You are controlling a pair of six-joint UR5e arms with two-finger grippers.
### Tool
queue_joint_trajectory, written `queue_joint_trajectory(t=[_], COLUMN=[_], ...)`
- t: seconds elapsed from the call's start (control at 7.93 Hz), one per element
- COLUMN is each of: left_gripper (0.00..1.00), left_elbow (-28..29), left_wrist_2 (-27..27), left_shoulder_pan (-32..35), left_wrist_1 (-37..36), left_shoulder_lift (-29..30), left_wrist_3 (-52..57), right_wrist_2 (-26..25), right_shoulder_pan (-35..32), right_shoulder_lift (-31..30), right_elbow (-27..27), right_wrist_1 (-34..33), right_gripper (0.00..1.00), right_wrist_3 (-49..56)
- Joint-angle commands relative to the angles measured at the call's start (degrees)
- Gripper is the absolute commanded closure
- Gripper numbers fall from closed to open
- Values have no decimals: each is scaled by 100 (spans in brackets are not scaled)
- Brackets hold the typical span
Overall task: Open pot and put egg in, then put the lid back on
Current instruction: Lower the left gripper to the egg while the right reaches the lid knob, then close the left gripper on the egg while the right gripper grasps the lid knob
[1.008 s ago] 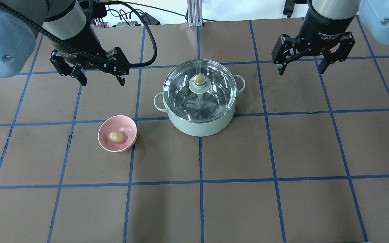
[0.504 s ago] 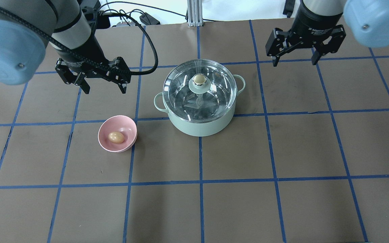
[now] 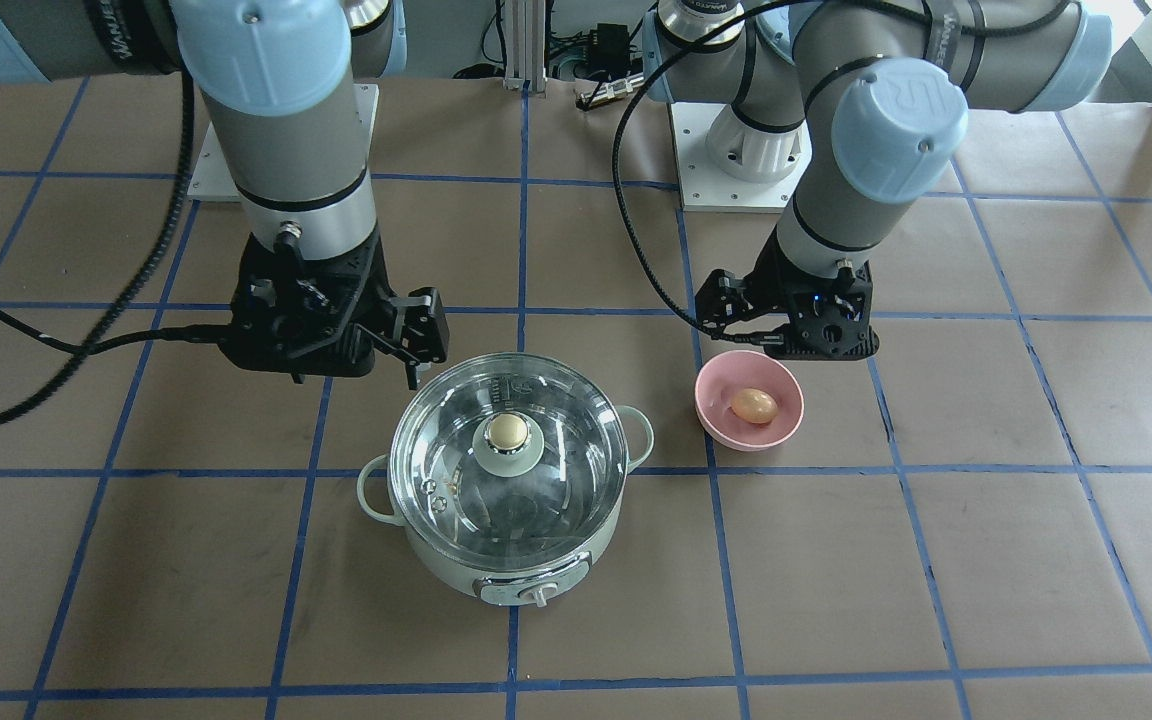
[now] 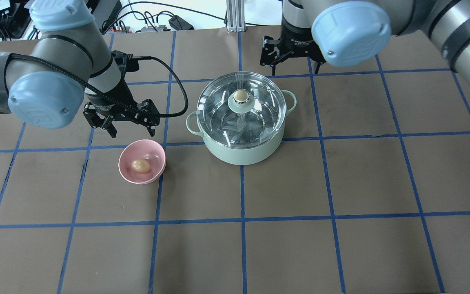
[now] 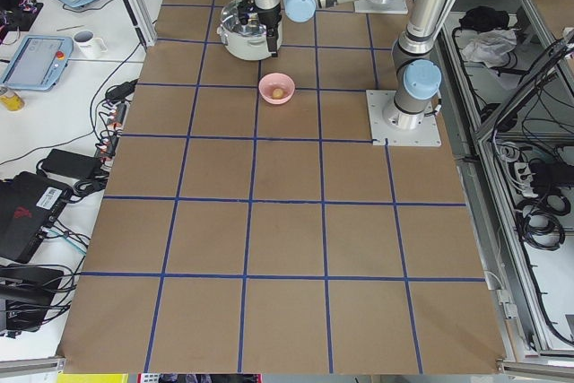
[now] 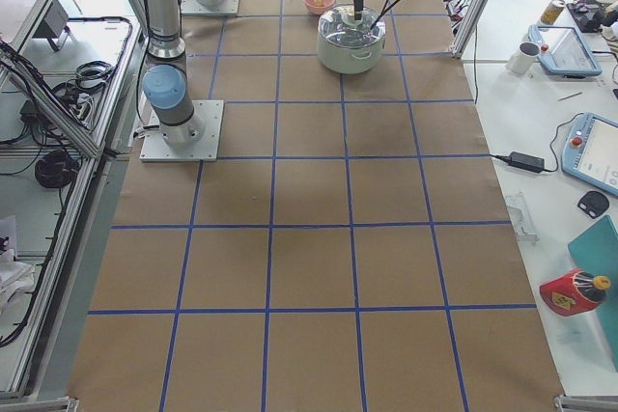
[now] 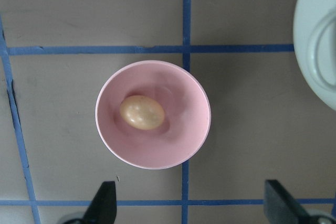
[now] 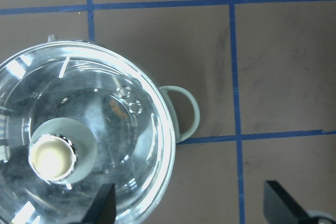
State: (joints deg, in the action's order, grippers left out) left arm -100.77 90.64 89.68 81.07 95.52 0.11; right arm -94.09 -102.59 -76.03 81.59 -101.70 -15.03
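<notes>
Knob of the lid (image 4: 241, 96) sits off to one side of my spread right claw (image 4: 290, 57), not centred under it; left claw (image 4: 132, 130), spread too, seemingly hangs short of the egg (image 4: 140, 165).

**Lid bars the pot; bowl open from above**

The lid (image 4: 218, 110) sits on the pot (image 4: 241, 153) and closes its whole mouth. Only the beige knob (image 4: 241, 95) rises above it, free all round. The right pincer (image 8: 191, 208), jaws wide, hangs off to one side of the knob, near a loop handle (image 8: 195, 116). The egg (image 4: 140, 165) lies uncovered in the pink bowl (image 4: 156, 157), ringed by its wall. The left pincer (image 4: 133, 132), jaws wide, hangs just beside the bowl. A strip of bare counter (image 4: 178, 163) parts bowl from pot, and a black cable (image 4: 184, 96) loops above it.
</notes>
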Motion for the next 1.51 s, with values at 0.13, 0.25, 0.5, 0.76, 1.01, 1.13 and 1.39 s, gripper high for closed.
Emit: queue_joint_trajectory(t=[0.13,0.25,0.5,0.76,1.01,1.13,1.39], left_gripper=[1,1,1,1,1,1,1], left_elbow=[-223,-337,-810,-883,-857,-865,-848], left_wrist_2=[-19,-11,-2,33,42,33,16], left_shoulder_pan=[-249,-249,-249,-311,-320,-320,-328], left_wrist_1=[-739,-1090,-1111,-1102,-1102,-1111,-1137], left_shoulder_lift=[931,1160,1224,1215,1224,1267,1390], left_wrist_3=[182,173,164,191,191,191,191], right_wrist_2=[31,32,58,67,84,206,207], right_shoulder_pan=[-622,-692,-780,-798,-815,-824,-824], right_shoulder_lift=[842,923,1116,1178,1248,1257,1257], right_elbow=[-283,-293,-284,-240,-223,-179,-152], right_wrist_1=[-823,-947,-1062,-1062,-1054,-1045,-1036], right_gripper=[0,0,0,0,0,0,8], right_wrist_3=[-939,-949,-984,-975,-975,-984,-958])
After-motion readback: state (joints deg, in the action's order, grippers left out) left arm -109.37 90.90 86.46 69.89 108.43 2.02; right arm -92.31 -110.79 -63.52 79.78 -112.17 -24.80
